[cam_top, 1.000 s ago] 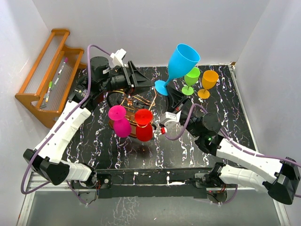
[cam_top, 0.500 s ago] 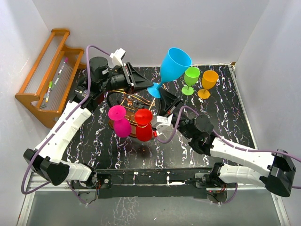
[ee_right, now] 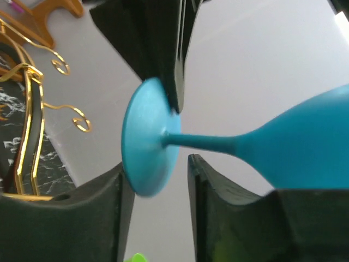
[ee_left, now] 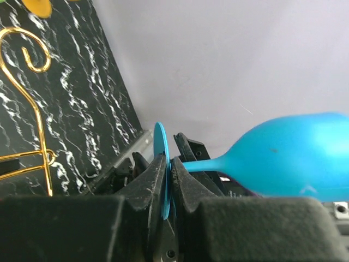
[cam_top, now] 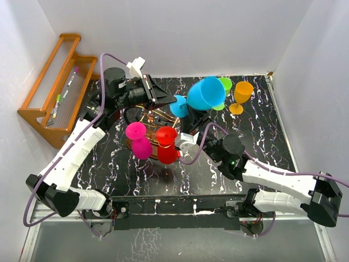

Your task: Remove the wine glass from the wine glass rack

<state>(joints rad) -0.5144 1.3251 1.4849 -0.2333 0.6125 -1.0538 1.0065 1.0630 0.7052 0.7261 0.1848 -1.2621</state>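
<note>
Near the tabletop's (cam_top: 267, 131) far edge, left gripper (ee_left: 165, 164) clamping the wine glass (ee_left: 294, 155), ease your parted right gripper (ee_right: 155, 174) clear.

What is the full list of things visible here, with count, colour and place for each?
blue wine glass: 1, blue, tilted in the air behind the rack
green wine glass: 1, green, back, partly hidden
orange wine glass: 1, orange, back right
pink wine glass: 1, pink, at rack, foot up
red wine glass: 1, red, beside pink
wine glass rack: 1, golden wire, centre-left
wooden shelf: 1, orange-brown, far left, holding pens
table: 1, black marbled
left gripper: 1, black, shut on blue foot
right gripper: 1, black, open beside blue stem
</note>
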